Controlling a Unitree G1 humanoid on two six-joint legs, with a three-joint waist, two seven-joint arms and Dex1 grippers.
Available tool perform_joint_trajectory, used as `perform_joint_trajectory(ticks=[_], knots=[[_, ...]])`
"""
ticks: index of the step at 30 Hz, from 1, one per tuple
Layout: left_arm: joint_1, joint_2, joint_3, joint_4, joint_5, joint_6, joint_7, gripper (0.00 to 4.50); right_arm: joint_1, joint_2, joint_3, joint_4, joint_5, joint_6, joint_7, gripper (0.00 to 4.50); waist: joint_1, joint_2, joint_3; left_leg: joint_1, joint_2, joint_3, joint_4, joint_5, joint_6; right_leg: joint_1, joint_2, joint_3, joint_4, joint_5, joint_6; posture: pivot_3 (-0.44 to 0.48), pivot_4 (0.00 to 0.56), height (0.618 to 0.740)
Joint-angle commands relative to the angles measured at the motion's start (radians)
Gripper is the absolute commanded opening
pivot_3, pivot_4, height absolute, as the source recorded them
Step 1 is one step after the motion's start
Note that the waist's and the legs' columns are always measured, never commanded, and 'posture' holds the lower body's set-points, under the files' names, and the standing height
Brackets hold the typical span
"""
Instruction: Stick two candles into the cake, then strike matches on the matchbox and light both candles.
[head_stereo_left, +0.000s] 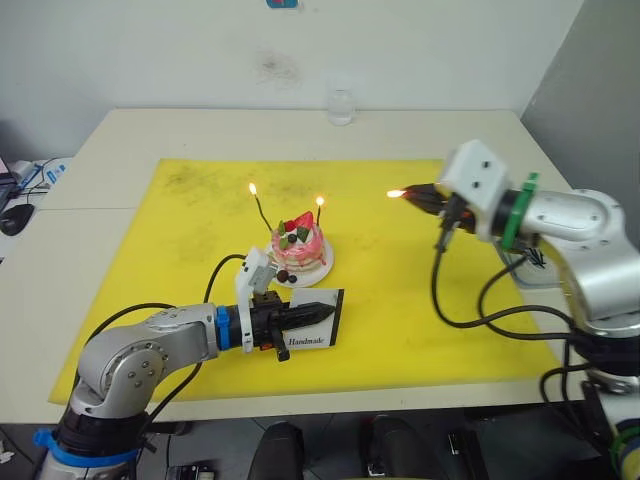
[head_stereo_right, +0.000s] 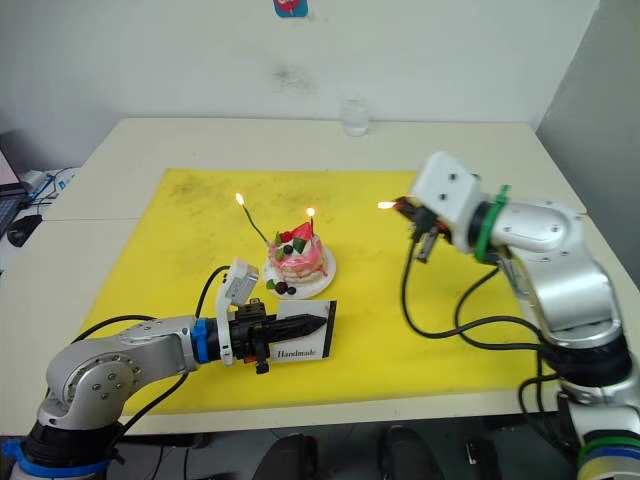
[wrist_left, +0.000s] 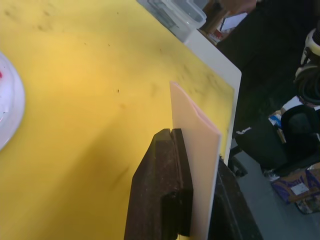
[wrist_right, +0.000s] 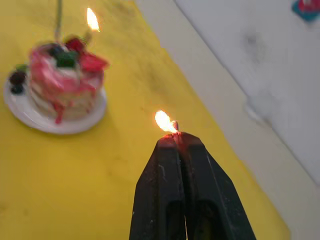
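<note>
Both candles (head_stereo_left: 258, 208) burn upright in the cake (head_stereo_left: 298, 243) on the yellow mat, so the right end effector (head_stereo_left: 418, 194), clamped on a lit match (wrist_right: 171, 127), holds it aside, while the left end effector (head_stereo_left: 318, 313) pinches the matchbox (head_stereo_left: 312, 333) upright

Both candles stand lit in the pink cake (head_stereo_left: 299, 246). The white matchbox (head_stereo_left: 313, 333) stands on edge just beside the cake's plate. A burning match (head_stereo_left: 400, 193) is well apart from the cake.
</note>
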Motion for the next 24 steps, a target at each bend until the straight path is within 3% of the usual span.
perform_joint_trajectory(ticks=[1,8,17,20,24], knots=[[0.006,-0.03,0.007,-0.043,-0.013,-0.011,0.036,0.0,0.045,-0.067,-0.126,0.063,-0.033,0.013,-0.075,0.03,0.0,0.0,0.0,0.0,0.0,0.0,0.0,0.0,0.0,0.0,0.0,0.0,0.0,0.0,0.0,0.0,0.15,0.74],[0.027,-0.089,-0.002,-0.058,0.005,-0.025,0.099,0.0,0.137,-0.08,-0.234,0.327,-0.074,-0.022,-0.238,0.03,-0.003,0.0,0.0,0.0,-0.001,0.001,0.0,0.0,0.0,0.0,0.001,0.001,0.0,0.0,0.0,0.0,0.15,0.74],[0.065,-0.119,-0.011,-0.095,0.003,-0.027,0.138,0.0,0.1,-0.019,-0.278,0.592,-0.054,-0.021,-0.373,0.03,-0.006,0.001,0.0,0.001,-0.001,0.002,0.0,0.0,0.0,0.0,0.002,0.003,0.001,0.0,0.0,0.0,0.15,0.74],[0.072,-0.117,-0.005,-0.099,0.002,-0.026,0.145,0.0,0.083,-0.007,-0.289,0.63,-0.043,-0.028,-0.407,0.67,-0.006,0.001,0.0,0.001,-0.001,0.002,0.0,0.0,0.0,0.0,0.002,0.003,0.001,0.0,0.0,0.0,0.15,0.74],[0.077,-0.112,0.004,-0.101,-0.006,-0.022,0.151,0.0,0.063,-0.004,-0.302,0.633,-0.03,-0.058,-0.437,1.99,-0.005,0.001,0.0,0.001,-0.001,0.002,0.0,0.0,0.0,0.0,0.002,0.003,0.0,0.0,0.0,0.0,0.15,0.74]])
